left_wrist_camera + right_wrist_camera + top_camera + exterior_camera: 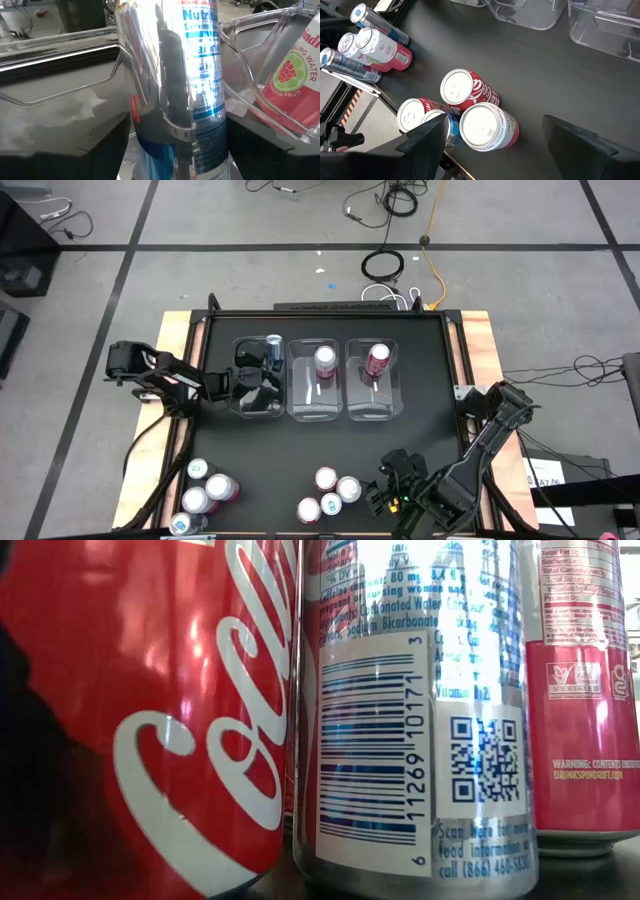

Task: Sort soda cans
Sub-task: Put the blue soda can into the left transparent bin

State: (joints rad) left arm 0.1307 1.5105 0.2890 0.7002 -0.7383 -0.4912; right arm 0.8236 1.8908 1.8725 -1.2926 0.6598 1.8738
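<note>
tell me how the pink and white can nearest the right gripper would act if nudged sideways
The pink-and-white can stands upright, tall for its narrow base, so it would probably tip rather than slide. Once down, its round body would likely roll. It touches a red cola can, so a nudge may shift that too. The right gripper looks open around it.

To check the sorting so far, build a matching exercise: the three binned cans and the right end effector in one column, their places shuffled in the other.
Things:
1. teal can
2. pink can
3. red can
4. right end effector

Places:
A. middle bin
B. outside the bins, beside loose cans
C. left bin
D. right bin

Pairs: 1-C, 2-A, 3-D, 4-B
</note>
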